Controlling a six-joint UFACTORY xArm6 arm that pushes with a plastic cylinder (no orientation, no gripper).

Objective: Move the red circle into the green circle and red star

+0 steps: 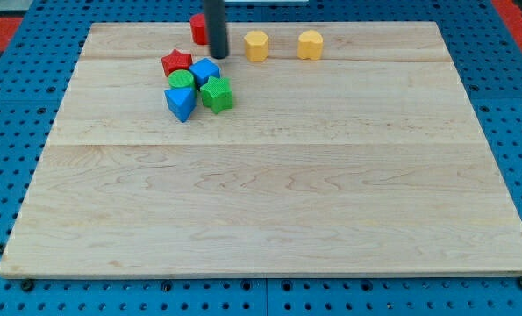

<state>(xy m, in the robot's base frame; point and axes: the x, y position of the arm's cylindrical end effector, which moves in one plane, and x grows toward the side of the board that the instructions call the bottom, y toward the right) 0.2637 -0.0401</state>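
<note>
Camera view gives you the wooden board (269,175) with my tip (218,55) near its top edge, just right of the red circle (197,28), which the rod partly hides. There's no gripper to report, only the rod. The circle is round, so you can't read a long axis or heading. Below it sit the red star (176,62) and the green circle (181,81), close together, beside a blue block (206,70).

Red star (176,61) blocks red circle (197,28) from green circle (181,81).
</note>
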